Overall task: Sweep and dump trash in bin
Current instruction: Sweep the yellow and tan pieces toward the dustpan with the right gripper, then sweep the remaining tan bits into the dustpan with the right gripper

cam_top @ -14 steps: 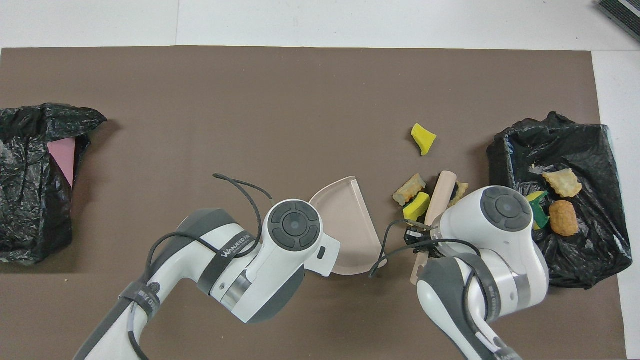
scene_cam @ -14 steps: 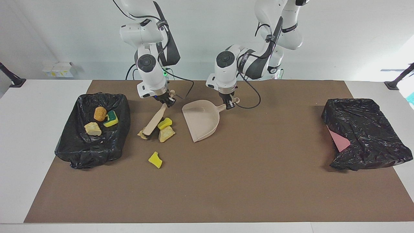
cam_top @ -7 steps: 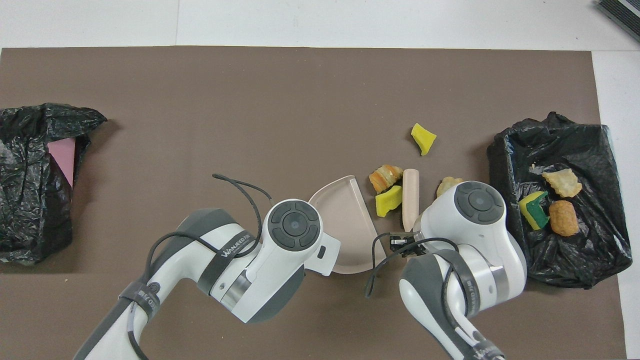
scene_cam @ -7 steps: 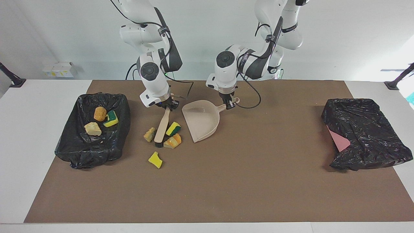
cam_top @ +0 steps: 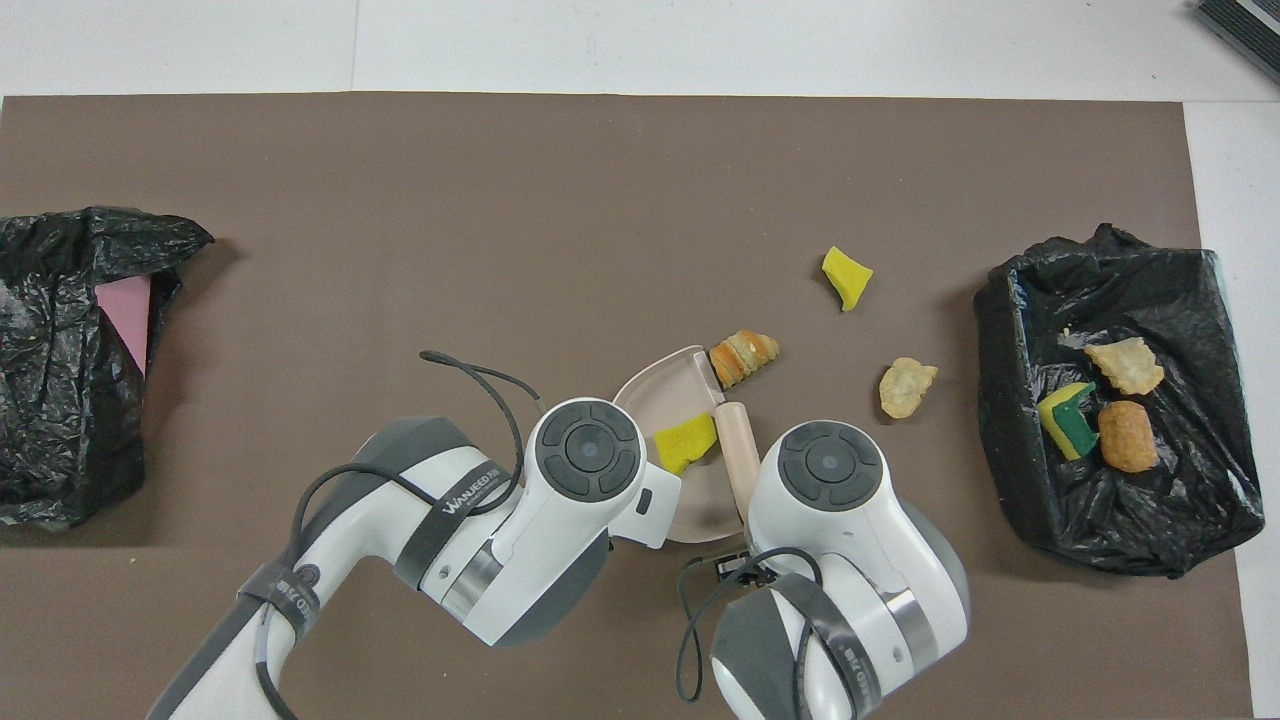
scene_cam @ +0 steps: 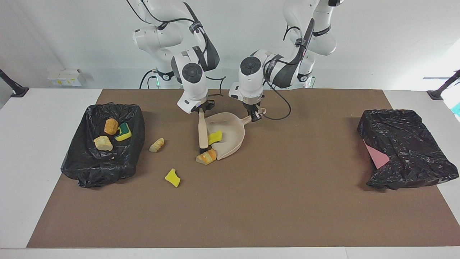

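My right end effector [scene_cam: 201,110] clamps the brush [scene_cam: 203,131] at the dustpan's [scene_cam: 235,138] open lip; my left end effector [scene_cam: 256,116] clamps the pan's handle.

One yellow sponge bit [scene_cam: 215,137] lies in the pan and an orange-brown lump [scene_cam: 207,157] touches its lip. A beige chunk [scene_cam: 157,145] and a second yellow bit [scene_cam: 173,177] rest on the brown mat toward the right arm's end of the table, where the black-lined bin [scene_cam: 82,162] holds three scraps [scene_cam: 111,126].
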### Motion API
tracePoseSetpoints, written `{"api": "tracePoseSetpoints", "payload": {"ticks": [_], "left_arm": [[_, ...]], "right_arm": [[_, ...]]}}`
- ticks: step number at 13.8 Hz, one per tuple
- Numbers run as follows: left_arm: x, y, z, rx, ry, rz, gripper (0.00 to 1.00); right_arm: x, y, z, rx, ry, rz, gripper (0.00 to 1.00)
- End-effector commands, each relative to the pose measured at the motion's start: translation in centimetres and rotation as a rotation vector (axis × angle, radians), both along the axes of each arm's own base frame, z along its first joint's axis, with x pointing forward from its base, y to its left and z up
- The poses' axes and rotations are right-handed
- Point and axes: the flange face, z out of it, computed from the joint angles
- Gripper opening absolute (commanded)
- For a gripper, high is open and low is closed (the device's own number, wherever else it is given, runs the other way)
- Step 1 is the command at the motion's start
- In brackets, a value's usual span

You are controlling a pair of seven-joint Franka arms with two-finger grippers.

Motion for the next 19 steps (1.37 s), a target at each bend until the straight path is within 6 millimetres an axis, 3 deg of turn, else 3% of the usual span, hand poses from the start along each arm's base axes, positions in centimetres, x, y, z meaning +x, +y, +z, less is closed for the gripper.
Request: {"api": "tracePoseSetpoints", "payload": {"ticks": [1,3,5,7,10,16,19], "left_arm": [[0.4,-0.4,-0.2,-0.001,-0.006,0.027,0.0],[0.4,-0.4,-0.2,0.0,-0.005,0.027,0.0],[0.4,-0.4,-0.1,0.001,-0.003,0.027,0.0],[0.4,-0.3,-0.1,0.001,-0.003,0.028,0.0],[0.4,-0.3,-0.1,0.001,-0.003,0.028,0.0],[0.4,-0.3,-0.1,0.0,-0.005,0.028,0.0],[0.5,-0.3,-0.4,0.002,-0.002,0.03,0.0]], "right_arm": [[0.2,-0.5,2.9,0.029,0.025,0.026,0.0],[2.2,-1.9,5.0,0.024,0.014,-0.003,0.0],[4.9,-5.2,6.4,0.005,-0.016,-0.063,0.0],[7.1,-8.0,6.5,-0.099,-0.068,-0.042,0.0],[8.4,-13.2,5.8,-0.192,-0.083,-0.093,0.0],[6.7,-21.4,2.9,-0.27,-0.09,-0.229,0.0],[5.4,-22.1,0.1,-0.25,-0.059,-0.179,0.0]]}}
